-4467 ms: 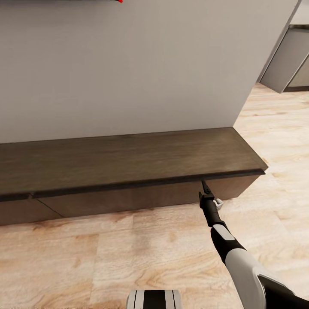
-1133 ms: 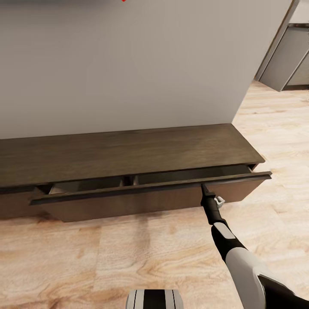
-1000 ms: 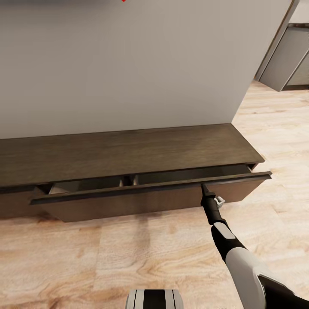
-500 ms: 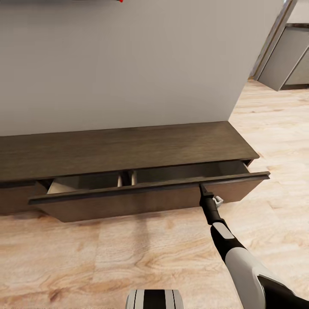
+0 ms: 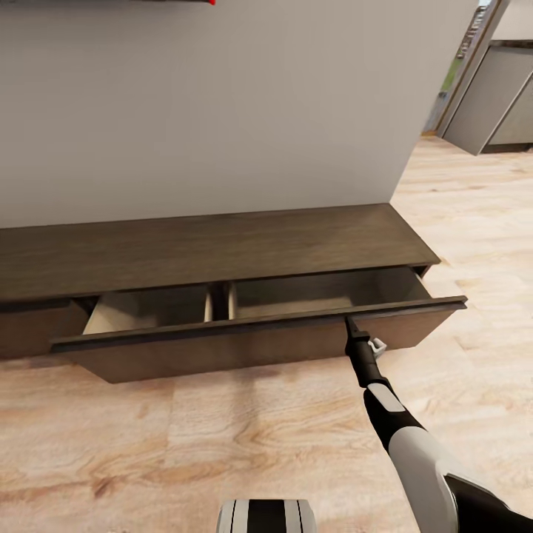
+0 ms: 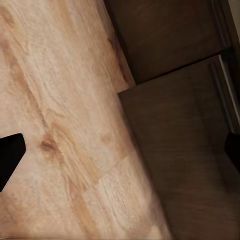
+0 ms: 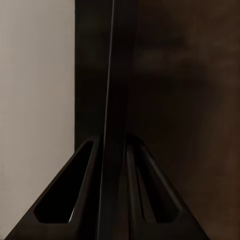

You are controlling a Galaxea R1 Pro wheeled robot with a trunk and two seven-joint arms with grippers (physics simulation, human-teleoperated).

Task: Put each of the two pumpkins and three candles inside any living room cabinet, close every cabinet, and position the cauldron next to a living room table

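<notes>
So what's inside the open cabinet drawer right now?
The drawer shows two pale bare compartments split by a divider. Their front strip is hidden behind the drawer's front panel, which the right gripper pinches.

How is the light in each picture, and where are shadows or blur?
Head view: even, soft light; a faint shadow on the floor under the open drawer; its inside is dim. Left wrist view: slightly blurred wood grain, no glare. Right wrist view: very dark; the right gripper fingers are black shapes on the drawer's edge.
</notes>
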